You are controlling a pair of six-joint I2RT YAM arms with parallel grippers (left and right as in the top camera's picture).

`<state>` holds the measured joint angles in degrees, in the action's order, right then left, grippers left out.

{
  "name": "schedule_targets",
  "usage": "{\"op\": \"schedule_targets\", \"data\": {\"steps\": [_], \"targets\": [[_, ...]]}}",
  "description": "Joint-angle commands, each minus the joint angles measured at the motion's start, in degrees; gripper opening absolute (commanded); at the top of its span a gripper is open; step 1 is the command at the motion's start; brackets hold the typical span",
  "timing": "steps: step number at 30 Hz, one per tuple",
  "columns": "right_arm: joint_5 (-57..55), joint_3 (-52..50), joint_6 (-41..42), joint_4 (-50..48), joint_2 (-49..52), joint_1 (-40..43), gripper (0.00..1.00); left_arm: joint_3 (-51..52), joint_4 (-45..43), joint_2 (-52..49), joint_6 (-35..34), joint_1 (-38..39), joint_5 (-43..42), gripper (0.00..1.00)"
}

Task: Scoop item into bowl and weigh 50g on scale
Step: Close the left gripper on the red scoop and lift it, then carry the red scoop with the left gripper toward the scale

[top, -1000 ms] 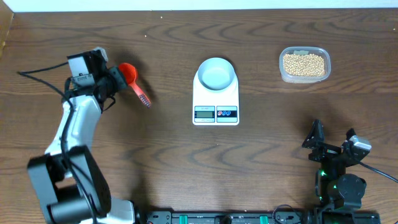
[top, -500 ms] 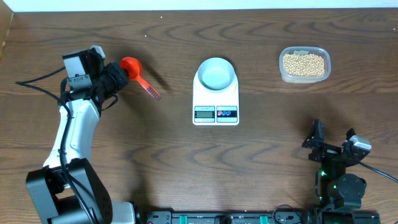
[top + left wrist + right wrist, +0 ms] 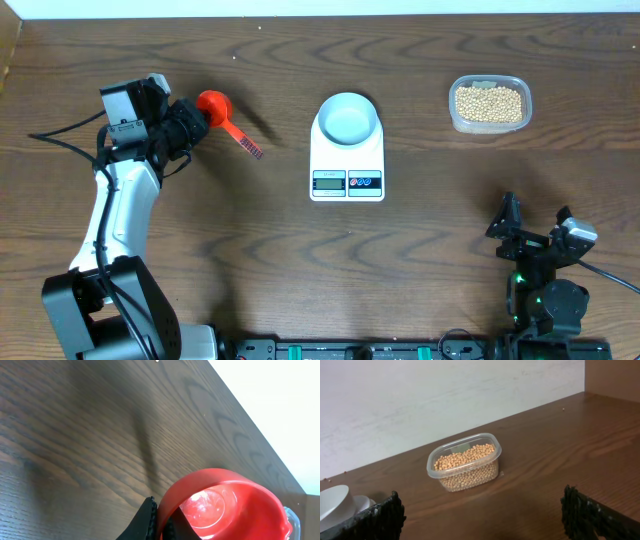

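Note:
My left gripper (image 3: 192,118) is shut on the rim of a red scoop (image 3: 212,105), held above the table at the left; its handle (image 3: 243,143) points toward the scale. In the left wrist view the scoop cup (image 3: 225,507) looks empty and the jaws (image 3: 162,522) pinch its wall. The pale blue-white bowl (image 3: 349,118) sits on the white scale (image 3: 347,182) at centre. The tan beans (image 3: 489,103) fill a clear tub at the right, also in the right wrist view (image 3: 466,466). My right gripper (image 3: 508,230) is open and empty near the front right.
The clear plastic tub (image 3: 454,121) stands at the back right. The table's far edge meets a white wall (image 3: 445,400). A black cable (image 3: 60,130) trails left of the left arm. A rail with hardware runs along the front edge (image 3: 360,350).
My left gripper has lifted and turned the red scoop, swinging its handle to the right toward the scale. The right arm has not moved.

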<state>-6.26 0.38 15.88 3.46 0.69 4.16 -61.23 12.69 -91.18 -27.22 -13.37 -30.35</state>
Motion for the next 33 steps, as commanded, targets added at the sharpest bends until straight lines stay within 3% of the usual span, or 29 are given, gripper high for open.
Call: {"op": "schedule_targets", "data": {"steps": [1, 33], "targets": [[-0.3, -0.1, -0.7, 0.2, -0.3, -0.5, 0.99, -1.1, -0.1, 1.2, -0.5, 0.2, -1.1, 0.07], [-0.3, -0.1, -0.7, 0.2, -0.3, -0.5, 0.99, -1.1, 0.7, 1.2, -0.5, 0.2, -1.1, 0.07]]}}
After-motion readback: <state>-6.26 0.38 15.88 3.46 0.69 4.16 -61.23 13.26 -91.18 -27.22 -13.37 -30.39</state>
